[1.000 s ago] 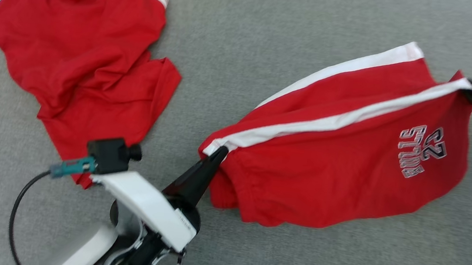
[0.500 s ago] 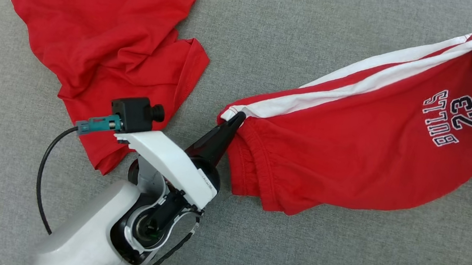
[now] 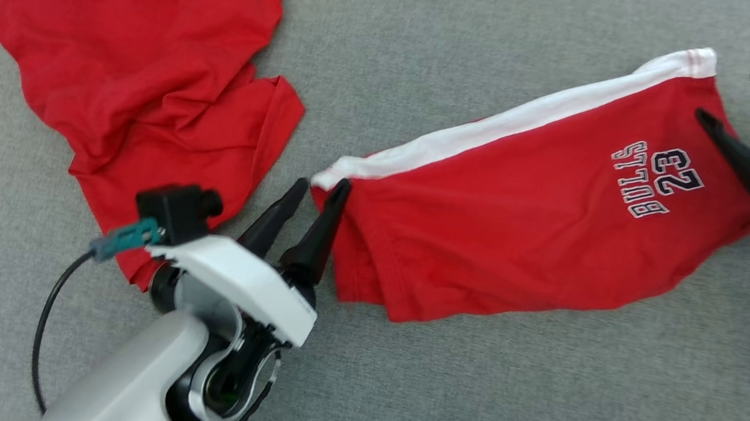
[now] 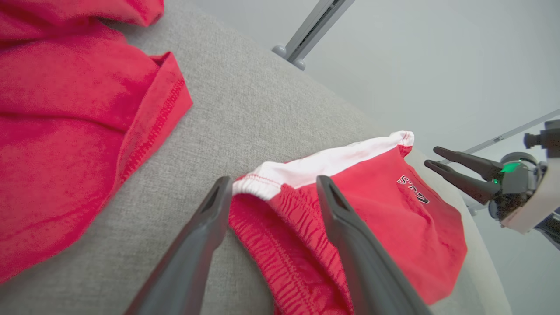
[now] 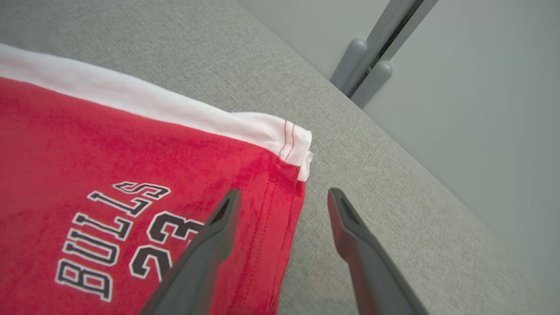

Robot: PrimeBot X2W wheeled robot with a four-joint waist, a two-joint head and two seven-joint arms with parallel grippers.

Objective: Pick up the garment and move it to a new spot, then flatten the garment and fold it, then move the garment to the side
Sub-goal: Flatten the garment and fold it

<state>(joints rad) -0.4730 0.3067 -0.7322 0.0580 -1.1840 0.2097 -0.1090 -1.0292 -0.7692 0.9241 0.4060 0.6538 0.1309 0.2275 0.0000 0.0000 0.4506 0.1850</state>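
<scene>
Shorts: the red shorts lie on the grey cloth-covered desk, right of centre. They run slantwise from the waistband at near left to the leg hem at far right, with the white side stripe along the far edge.
Lie of the cloth: mostly smooth with the printed number facing up. Some layers bunch under the near-left end, so the shorts look doubled leg over leg.
Left end effector: the left end effector has its fingers apart and holds nothing. They straddle the waistband corner where the white stripe ends.
Right end effector: the right end effector also has its fingers apart and holds nothing. One finger is over the red cloth by the hem and the other is over bare desk just beyond it.
Why at opposite ends: holding the two far-apart corners probably keeps the cloth taut, so that it lands long and without slack.
Jersey: a rumpled red jersey lies at far left, apart from the shorts and near the left arm.
Stage: the shorts look set down in their spot. Flattening and folding are not yet done.
Risk: a finger lifting off the waistband could snag the gathered elastic and drag that corner.
</scene>
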